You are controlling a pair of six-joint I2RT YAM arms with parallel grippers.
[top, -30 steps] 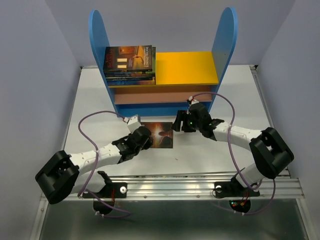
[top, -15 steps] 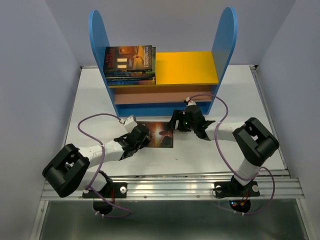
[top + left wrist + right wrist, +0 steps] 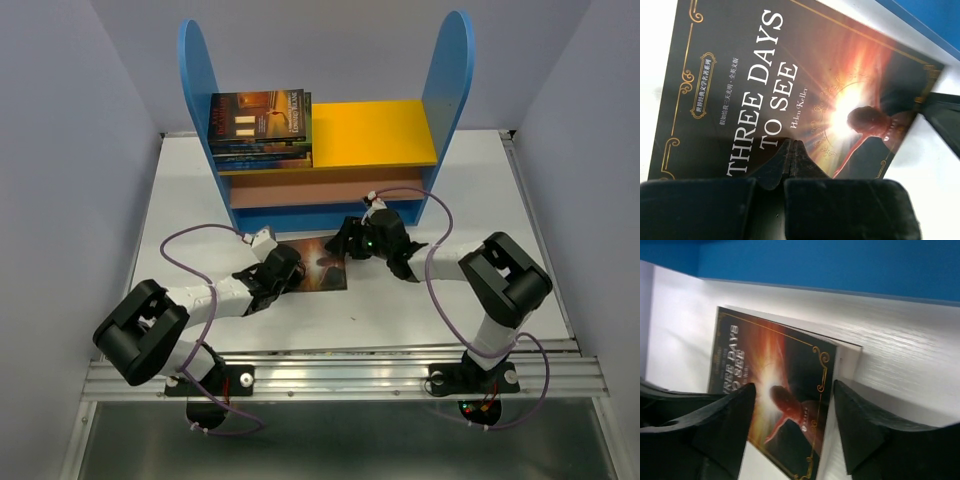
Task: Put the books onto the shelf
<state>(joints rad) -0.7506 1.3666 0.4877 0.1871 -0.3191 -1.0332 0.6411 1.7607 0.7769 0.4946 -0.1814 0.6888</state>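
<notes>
Several paperbacks (image 3: 258, 125) sit stacked at the left end of the yellow top board of the shelf (image 3: 197, 80). Below, my left claw (image 3: 791, 150) is closed, tips together, down on the left part of the cover of the "Three Days to See" book (image 3: 322, 262). That book lies flat on the bench (image 3: 400, 300), just before the shelf's base. My right claw (image 3: 792, 389) stands open, its fingers straddling the book's right corner without clamping it.
</notes>
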